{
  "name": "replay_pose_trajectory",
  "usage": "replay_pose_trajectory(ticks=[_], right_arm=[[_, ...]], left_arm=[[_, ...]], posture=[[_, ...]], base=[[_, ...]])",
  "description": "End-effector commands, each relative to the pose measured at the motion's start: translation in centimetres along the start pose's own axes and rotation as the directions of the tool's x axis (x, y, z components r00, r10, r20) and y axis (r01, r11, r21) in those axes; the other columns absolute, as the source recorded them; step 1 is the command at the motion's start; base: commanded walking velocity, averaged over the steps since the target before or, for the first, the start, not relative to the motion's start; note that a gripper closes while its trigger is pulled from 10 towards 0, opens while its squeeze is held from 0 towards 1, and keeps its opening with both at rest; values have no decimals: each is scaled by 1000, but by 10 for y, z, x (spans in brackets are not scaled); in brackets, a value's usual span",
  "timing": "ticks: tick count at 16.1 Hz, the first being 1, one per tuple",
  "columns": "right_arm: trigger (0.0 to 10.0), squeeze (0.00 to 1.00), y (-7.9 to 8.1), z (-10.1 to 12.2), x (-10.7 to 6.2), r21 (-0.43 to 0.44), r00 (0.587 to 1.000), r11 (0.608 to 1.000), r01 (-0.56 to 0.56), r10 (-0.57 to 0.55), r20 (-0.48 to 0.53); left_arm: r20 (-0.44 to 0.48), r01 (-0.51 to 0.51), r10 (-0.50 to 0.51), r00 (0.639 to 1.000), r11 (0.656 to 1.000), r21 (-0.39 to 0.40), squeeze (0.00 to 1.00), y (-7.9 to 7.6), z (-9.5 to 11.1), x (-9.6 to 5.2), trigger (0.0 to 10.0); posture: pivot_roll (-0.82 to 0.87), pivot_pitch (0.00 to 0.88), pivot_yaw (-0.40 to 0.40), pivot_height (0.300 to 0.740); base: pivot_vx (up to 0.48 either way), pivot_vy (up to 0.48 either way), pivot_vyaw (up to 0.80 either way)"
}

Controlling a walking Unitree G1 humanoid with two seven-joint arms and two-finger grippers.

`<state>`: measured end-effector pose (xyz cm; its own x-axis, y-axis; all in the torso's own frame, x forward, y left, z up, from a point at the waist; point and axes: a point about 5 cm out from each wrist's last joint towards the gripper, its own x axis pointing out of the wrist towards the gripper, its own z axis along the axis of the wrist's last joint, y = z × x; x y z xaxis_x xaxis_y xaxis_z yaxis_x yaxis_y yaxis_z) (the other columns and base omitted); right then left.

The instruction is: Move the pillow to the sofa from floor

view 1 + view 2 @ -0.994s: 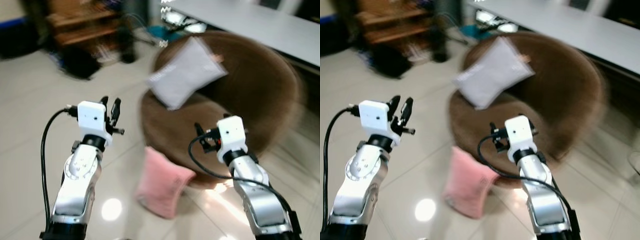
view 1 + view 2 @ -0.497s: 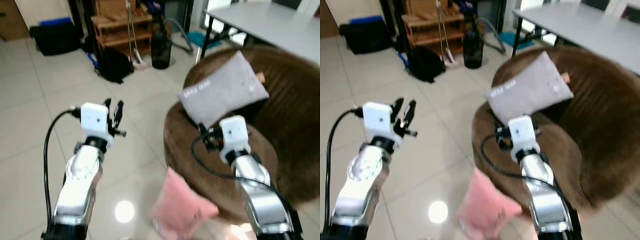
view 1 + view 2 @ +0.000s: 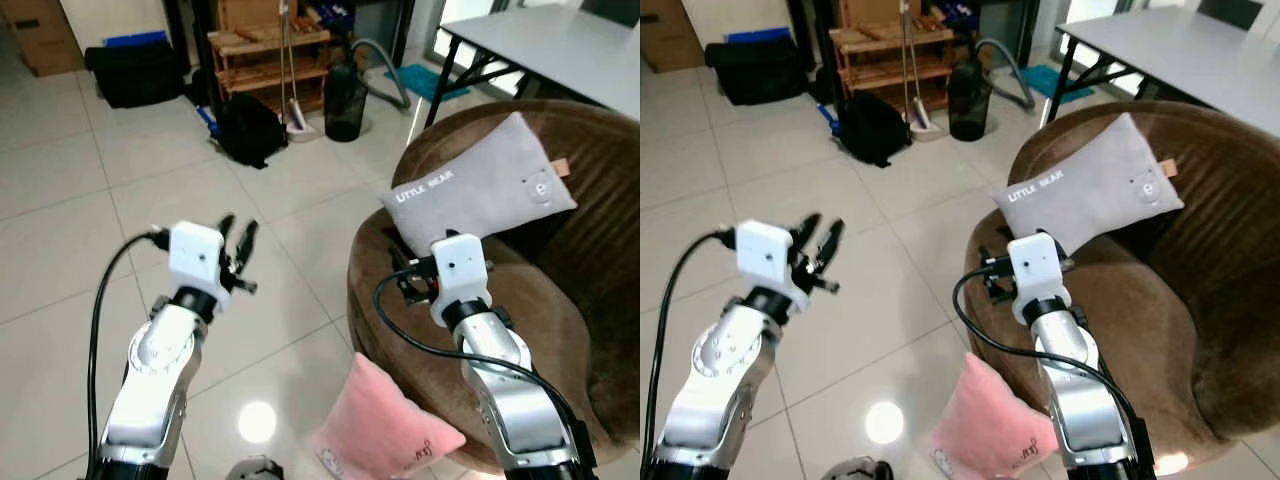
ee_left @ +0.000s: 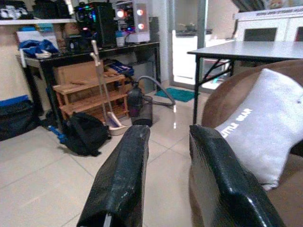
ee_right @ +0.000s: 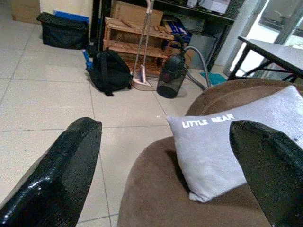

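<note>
The pink pillow (image 3: 385, 435) lies on the floor (image 3: 120, 190), leaning against the front foot of the brown sofa (image 3: 560, 330), right at the robot's feet. It sits below both arms and well under the height at which they are raised, so the coming move looks like a reach downward and slightly inward. The right gripper (image 3: 412, 283) hangs almost over the pillow's upper corner, above the front edge of the sofa seat; the left gripper (image 3: 238, 250) is off to the side over bare tile, farther away. I judge the right arm the nearer one for a pick.

The pillow stands propped on its lower edge, one corner pointing up, its long side running slantwise from near the floor by the robot's feet up toward the sofa front. It is soft, plump, plain pink, with a small dark print near its lower edge.

The left fingers (image 4: 120, 187) stand narrowly apart, holding nothing. The right fingers (image 5: 61, 175) are spread wide, also holding nothing.

A grey pillow (image 3: 480, 195) already rests against the sofa back, so the open part of the seat in front of it seems the natural landing spot.
</note>
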<state>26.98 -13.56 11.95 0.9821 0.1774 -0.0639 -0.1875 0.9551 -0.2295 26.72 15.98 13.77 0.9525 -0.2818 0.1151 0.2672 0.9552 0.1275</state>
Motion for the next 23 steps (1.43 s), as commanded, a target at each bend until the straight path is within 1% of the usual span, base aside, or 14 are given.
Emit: replay_pose_trajectory(ticks=[1,4,8,13,14,15,16,18,19,20,21,22,23], right_arm=[[10000,0,-2,2,0,11,1000,1000,4,-4,13],[10000,0,-1,2,-1,10,1000,1000,-4,4,15],[10000,0,0,2,-1,9,1000,1000,-10,9,15],[10000,0,0,2,-2,11,1000,1000,-15,14,19],[10000,0,1,2,-3,21,1000,1000,-23,23,12],[10000,0,3,1,-4,59,998,996,-65,64,18],[10000,1000,3,2,-5,80,997,994,-71,70,22],[10000,1000,3,3,-6,89,996,992,-85,82,28],[10000,1000,3,3,-7,89,996,992,-88,86,28],[10000,1000,1,1,-7,73,997,995,-72,71,15],[10000,1000,1,1,-7,66,997,995,-73,72,14],[10000,925,1,-4,-5,-3,998,998,-61,61,-30],[10000,0,1,-6,-5,-28,997,998,-58,57,-51]], left_arm=[[19,10,-10,1000,1000,-7,0,2,3,-2,10000],[7,16,-16,1000,1000,-16,0,3,-3,-5,10000],[22,-26,26,999,1000,-2,0,8,-3,-6,10000],[13,-37,37,999,999,-22,0,6,-5,-6,10000],[-3,-38,38,999,997,-68,0,6,-7,-7,10000],[2,-30,30,1000,992,-121,98,5,-7,-8,10000],[6,-27,28,1000,988,-149,1000,5,-6,-8,10000],[0,-25,25,1000,992,-125,1000,4,-6,-9,10000],[-2,-32,32,1000,995,-92,1000,4,-6,-9,10000],[-22,-79,78,997,997,-23,1000,8,-8,-8,10000],[-17,-96,96,995,995,-5,839,9,-7,-7,10000],[-16,-104,104,994,994,28,0,11,-7,-6,10000],[-12,-94,95,995,995,36,0,11,-6,-5,10000]], posture=[[-47,43,-15,705],[-47,32,-16,680],[-47,29,-19,650],[-50,34,-19,605],[-51,36,-19,605],[-53,39,-20,605],[-53,43,-22,605],[-53,50,-25,605],[-54,52,-26,605],[-56,58,-27,605],[-56,58,-27,605],[-57,62,-29,605],[-57,65,-30,605]], base=[[0,0,0],[0,0,0],[0,0,0],[0,0,0],[0,0,0],[0,0,0],[0,0,0],[0,0,0],[0,0,0],[0,0,0],[0,0,0],[0,0,0],[0,0,0]])
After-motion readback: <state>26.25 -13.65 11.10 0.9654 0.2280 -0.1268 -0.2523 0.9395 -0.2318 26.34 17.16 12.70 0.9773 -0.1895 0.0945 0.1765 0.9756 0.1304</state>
